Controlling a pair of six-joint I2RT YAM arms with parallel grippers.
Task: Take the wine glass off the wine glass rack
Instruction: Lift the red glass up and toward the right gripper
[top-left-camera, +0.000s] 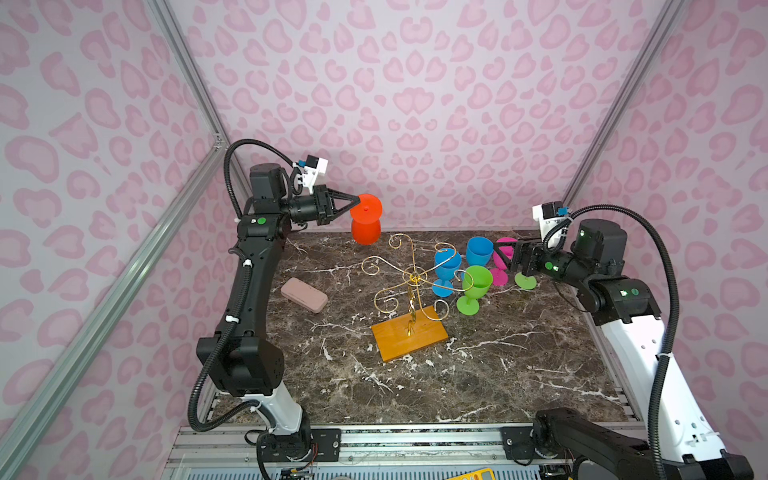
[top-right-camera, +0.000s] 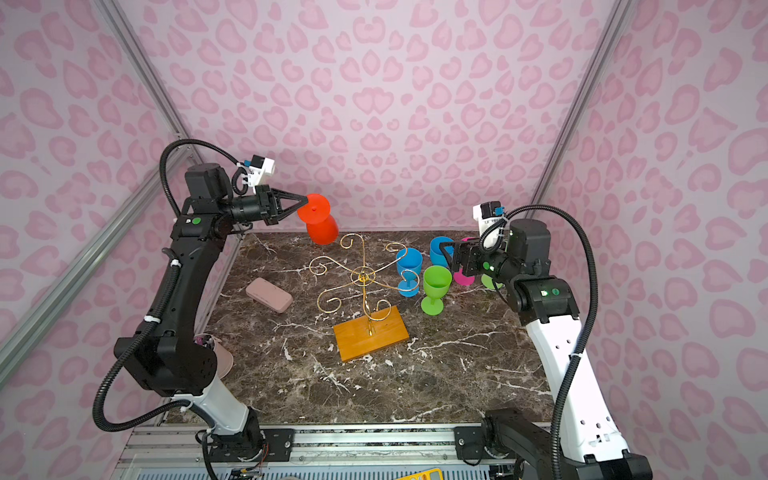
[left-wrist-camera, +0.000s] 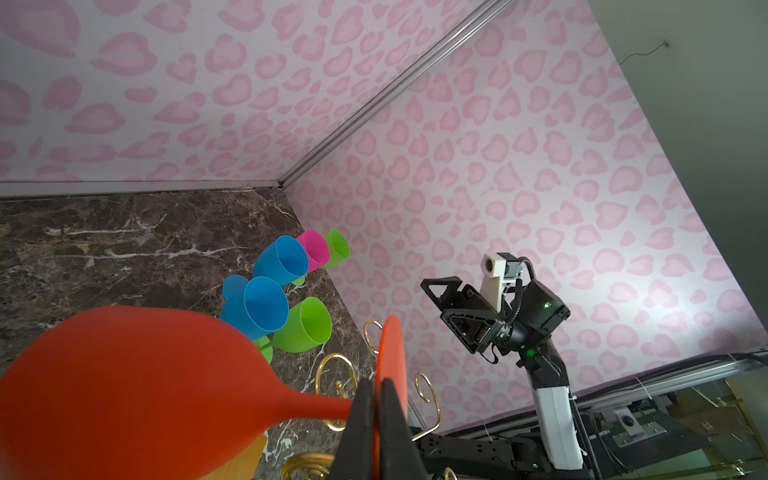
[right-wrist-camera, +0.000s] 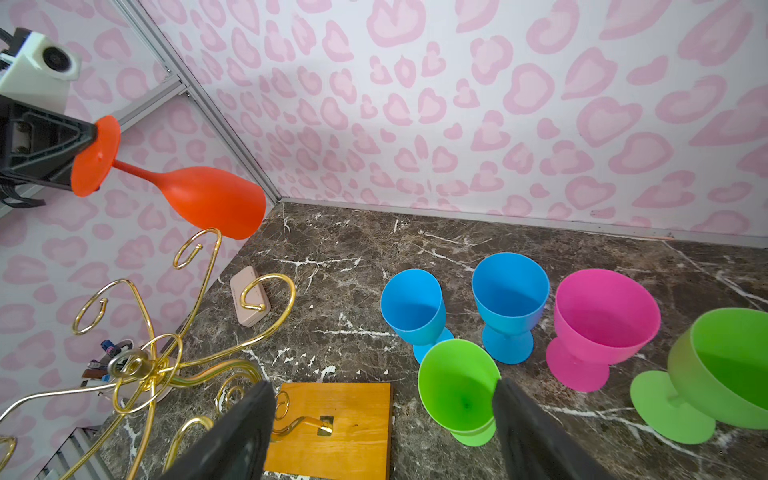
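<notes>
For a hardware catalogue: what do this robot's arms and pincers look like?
The left arm and right arm are black with white lower links, green dots and ribbed black cables. The left pincer and right pincer have black triangular fingers, each under a white camera.

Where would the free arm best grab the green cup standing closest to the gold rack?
Probably around the bowl of the green cup, coming in level from the right arm's side, where the open right gripper faces it. It stands upright, the bowl is the widest, most exposed part above a short stem, and a blue cup stands close behind.
</notes>
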